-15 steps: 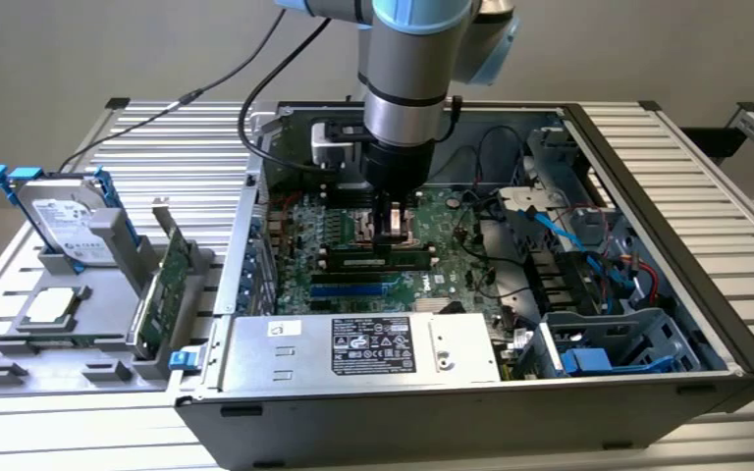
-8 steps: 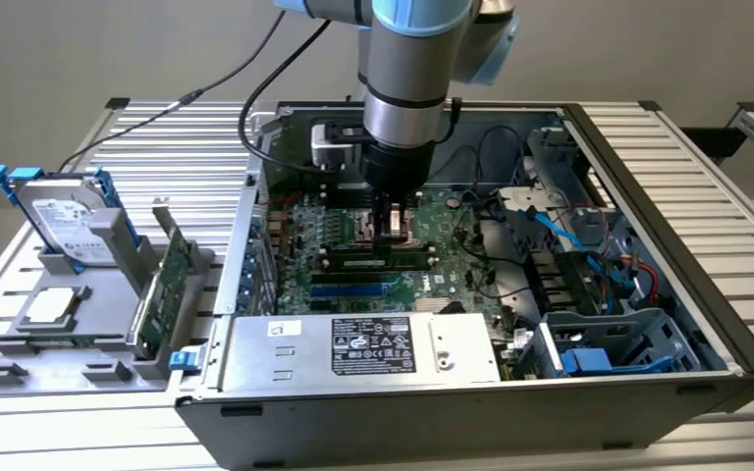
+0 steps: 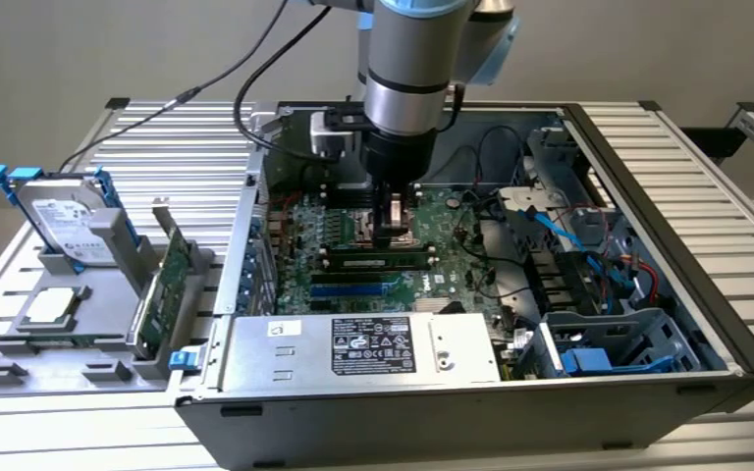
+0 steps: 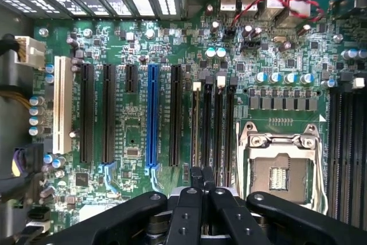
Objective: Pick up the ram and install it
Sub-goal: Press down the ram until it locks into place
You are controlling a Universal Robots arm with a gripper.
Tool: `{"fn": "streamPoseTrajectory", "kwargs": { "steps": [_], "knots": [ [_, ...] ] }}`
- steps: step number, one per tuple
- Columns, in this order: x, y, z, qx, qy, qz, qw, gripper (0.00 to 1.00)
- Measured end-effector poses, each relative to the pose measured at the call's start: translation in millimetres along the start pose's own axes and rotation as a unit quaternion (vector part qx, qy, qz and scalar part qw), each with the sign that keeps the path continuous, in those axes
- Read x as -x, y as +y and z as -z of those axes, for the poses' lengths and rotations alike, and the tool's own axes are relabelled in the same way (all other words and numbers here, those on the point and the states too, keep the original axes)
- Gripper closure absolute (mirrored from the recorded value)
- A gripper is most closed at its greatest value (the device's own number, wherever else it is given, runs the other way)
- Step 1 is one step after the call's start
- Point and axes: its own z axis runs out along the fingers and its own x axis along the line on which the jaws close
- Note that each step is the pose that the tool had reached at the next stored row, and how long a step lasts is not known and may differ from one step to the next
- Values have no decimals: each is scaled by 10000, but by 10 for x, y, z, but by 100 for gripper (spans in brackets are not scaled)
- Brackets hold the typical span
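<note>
The tool [image 3: 393, 218] sits low inside the open computer case [image 3: 691, 324], just above the centre of the motherboard [image 3: 350, 280], with its fingers [image 4: 202, 185] pressed together and nothing visible between them; judged empty. In the wrist view the closed tips hover over the bank of black memory slots [image 4: 213, 124] beside the bare processor socket [image 4: 279, 167], which suggests the arm is lined up on that area, either pressing down or having just seated something. The ram [image 3: 380, 261] appears in the exterior view as a dark narrow stick with a pale label lying in a slot just below the tool, near frame centre; whether it is fully latched cannot be told. The case lies on its side with the panel off, presumably so slots face up for a vertical approach. The power supply [image 3: 364, 345] occupies the lower middle of the frame. At left on the bench [image 3: 129, 128], a grey fixture tray [image 3: 11, 378] holds parts upright or flat for easy picking: a hard drive [image 3: 70, 221] in a blue frame, a green expansion card [image 3: 168, 285] on edge, and a silver processor chip [image 3: 50, 306] lying flat.
</note>
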Motion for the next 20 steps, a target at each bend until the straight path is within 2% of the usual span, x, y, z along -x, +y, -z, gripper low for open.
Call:
{"fn": "streamPoseTrajectory", "kwargs": {
  "steps": [2,4,20],
  "knots": [
    [-2,3,70,11,0,1,10000,89],
    [-2,4,98,17,0,1,10000,89],
    [-4,4,99,19,0,0,10000,89]
  ]
}}
